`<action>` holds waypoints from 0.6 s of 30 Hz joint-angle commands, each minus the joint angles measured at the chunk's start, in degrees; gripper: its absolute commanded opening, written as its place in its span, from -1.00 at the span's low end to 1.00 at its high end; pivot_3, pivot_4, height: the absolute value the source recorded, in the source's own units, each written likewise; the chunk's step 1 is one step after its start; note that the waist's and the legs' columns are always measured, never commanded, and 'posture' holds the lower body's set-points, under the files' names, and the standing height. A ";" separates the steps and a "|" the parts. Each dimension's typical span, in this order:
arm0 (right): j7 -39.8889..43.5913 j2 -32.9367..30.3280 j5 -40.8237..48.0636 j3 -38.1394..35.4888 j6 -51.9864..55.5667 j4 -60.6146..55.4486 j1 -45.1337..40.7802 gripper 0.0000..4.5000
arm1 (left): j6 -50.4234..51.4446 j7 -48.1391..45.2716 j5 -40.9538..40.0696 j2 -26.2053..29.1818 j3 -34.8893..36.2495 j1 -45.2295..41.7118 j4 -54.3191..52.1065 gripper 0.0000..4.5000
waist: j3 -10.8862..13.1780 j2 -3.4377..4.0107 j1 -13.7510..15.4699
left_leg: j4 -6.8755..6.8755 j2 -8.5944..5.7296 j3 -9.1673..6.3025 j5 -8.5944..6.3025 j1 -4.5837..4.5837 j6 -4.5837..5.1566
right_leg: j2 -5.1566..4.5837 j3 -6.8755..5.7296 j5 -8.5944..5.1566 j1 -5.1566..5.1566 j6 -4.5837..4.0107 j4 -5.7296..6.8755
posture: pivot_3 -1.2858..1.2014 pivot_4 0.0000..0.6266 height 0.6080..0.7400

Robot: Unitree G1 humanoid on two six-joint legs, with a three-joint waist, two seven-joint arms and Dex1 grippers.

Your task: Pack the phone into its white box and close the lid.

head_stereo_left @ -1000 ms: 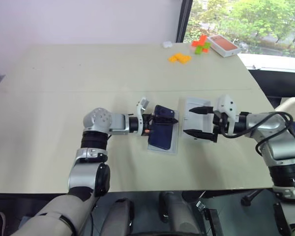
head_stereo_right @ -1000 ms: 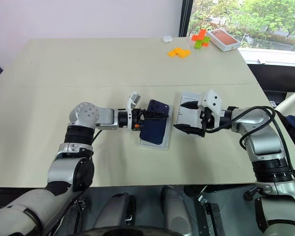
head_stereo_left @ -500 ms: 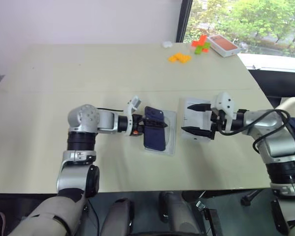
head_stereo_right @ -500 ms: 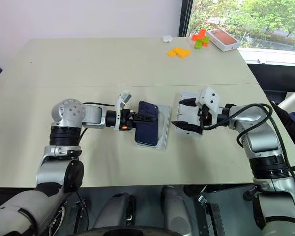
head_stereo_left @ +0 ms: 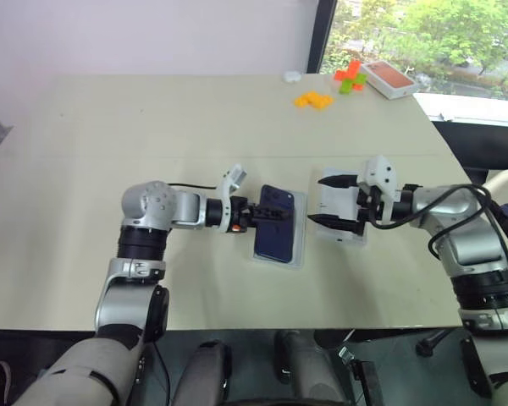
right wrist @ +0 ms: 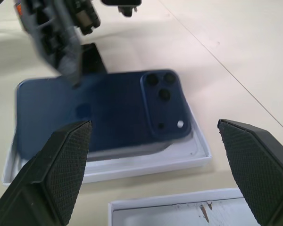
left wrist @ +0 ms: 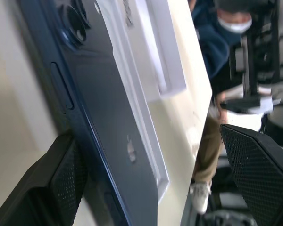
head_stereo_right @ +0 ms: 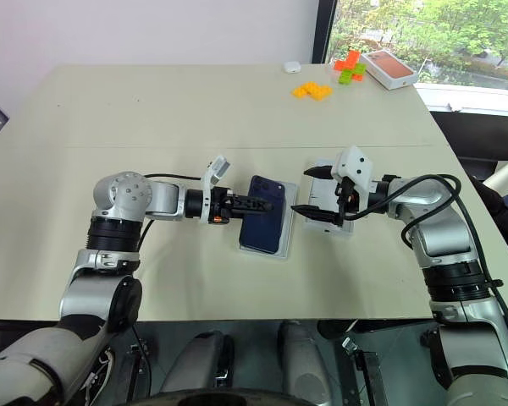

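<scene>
Phone [right wrist: 99, 113] lying in the white box [right wrist: 146, 162], seemingly unseated. Left gripper [head_stereo_left: 271, 216] spread wide at its edge; right gripper [head_stereo_left: 337, 201] spread over lid [head_stereo_left: 339, 203] beside the white box.

An office or lab-type test room is suggested. A wide plain beige table [head_stereo_left: 152, 118] is set against a bare pale wall [head_stereo_left: 135, 34], and just beyond the table's far right corner a dark-framed window [head_stereo_left: 325, 34] is seen, with green trees [head_stereo_left: 423, 30] outside it. On the table near that window corner, small orange and green toy blocks [head_stereo_left: 322, 91] and an orange-topped white box [head_stereo_left: 389, 78] are laid out as test props.
</scene>
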 commanded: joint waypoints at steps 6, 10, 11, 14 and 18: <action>-0.77 -0.15 0.11 -1.07 -1.08 -0.93 -0.58 1.00 | 1.51 -2.41 -1.09 1.90 -2.63 0.92 -4.97 0.97 | 0.00 0.00 -0.24 | 0.00 0.02 0.00 0.00 0.01 0.00 | 0.02 0.00 0.00 -0.01 0.00 0.02 | 0.03 -0.52 1.00; -0.78 -0.22 -0.14 -0.91 -1.49 -0.64 -0.52 1.00 | 1.78 -3.04 -0.64 4.54 -3.36 1.90 -6.64 0.97 | 0.00 0.01 -0.24 | 0.00 0.05 0.00 0.00 0.01 0.00 | 0.05 0.01 0.00 -0.02 0.00 0.03 | 0.03 -0.52 1.00; -0.79 -0.17 -0.18 -0.84 -1.56 -0.60 -0.53 1.00 | 1.69 -3.08 -0.55 5.02 -2.97 1.94 -6.46 0.97 | 0.00 0.00 -0.22 | 0.00 0.05 0.00 0.00 0.01 0.00 | 0.05 0.01 0.00 -0.02 0.00 0.03 | 0.03 -0.52 1.00; -0.80 -0.02 -0.17 -0.70 -1.55 -0.39 -0.79 1.00 | 2.16 -3.55 -0.91 6.39 -2.73 2.24 -6.89 0.97 | 0.00 0.01 -0.19 | 0.00 0.05 0.00 0.00 0.01 0.00 | 0.05 0.00 0.00 -0.02 0.00 0.03 | 0.03 -0.52 1.00; -0.60 0.02 -0.27 -0.53 -1.75 -0.01 -1.10 1.00 | 2.80 -3.87 -1.33 7.67 -2.75 2.58 -7.82 0.97 | 0.00 0.01 -0.19 | 0.00 0.05 0.00 0.00 0.01 0.00 | 0.05 0.00 0.00 -0.02 0.00 0.03 | 0.03 -0.52 1.00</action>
